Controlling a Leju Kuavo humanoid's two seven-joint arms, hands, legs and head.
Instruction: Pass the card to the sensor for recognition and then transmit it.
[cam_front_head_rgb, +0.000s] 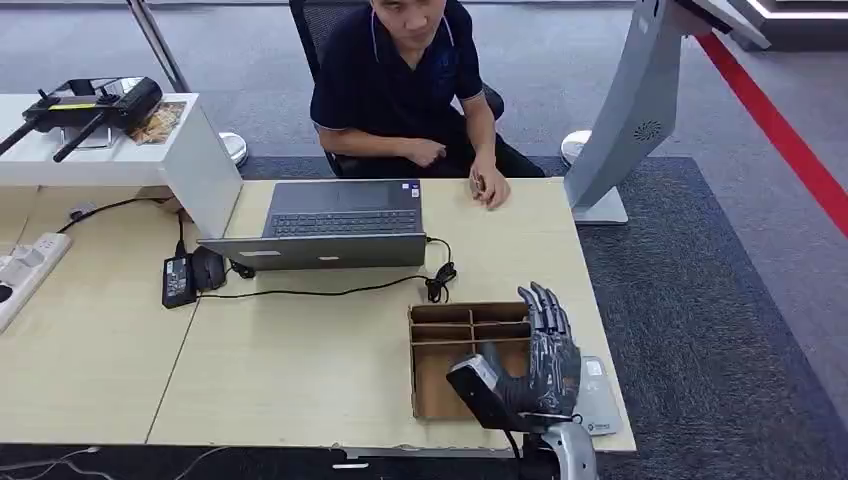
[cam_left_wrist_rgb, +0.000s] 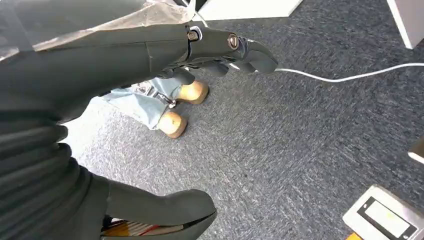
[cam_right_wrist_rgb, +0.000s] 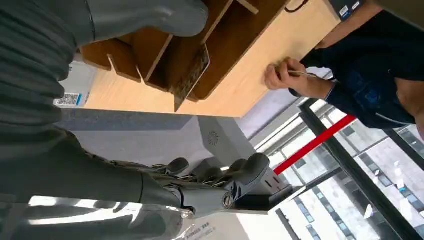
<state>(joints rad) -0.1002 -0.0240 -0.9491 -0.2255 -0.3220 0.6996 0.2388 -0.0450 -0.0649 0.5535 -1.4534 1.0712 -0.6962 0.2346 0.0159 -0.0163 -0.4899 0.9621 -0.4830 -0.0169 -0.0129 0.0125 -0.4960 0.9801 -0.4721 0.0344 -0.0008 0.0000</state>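
My right hand (cam_front_head_rgb: 545, 355) hovers open over the right side of a divided cardboard box (cam_front_head_rgb: 440, 385) at the table's front right; its fingers are straight and hold nothing. The right wrist view shows the thumb and fingers (cam_right_wrist_rgb: 220, 185) wide apart, with the box (cam_right_wrist_rgb: 150, 45) beyond them. A flat white sensor pad (cam_front_head_rgb: 597, 395) with a printed label lies beside the box, partly under the hand. A person (cam_front_head_rgb: 400, 80) sits across the table; their hand (cam_front_head_rgb: 488, 187) rests on the tabletop and pinches something small and thin (cam_right_wrist_rgb: 295, 73). My left hand (cam_left_wrist_rgb: 100, 65) hangs open above grey carpet.
A laptop (cam_front_head_rgb: 335, 225) sits mid-table with a black cable (cam_front_head_rgb: 320, 290) coiling toward the box and a power adapter (cam_front_head_rgb: 178, 280) to its left. A white stand (cam_front_head_rgb: 110, 150) and a power strip (cam_front_head_rgb: 25, 270) lie far left. A grey kiosk (cam_front_head_rgb: 630, 110) stands off the table's right corner.
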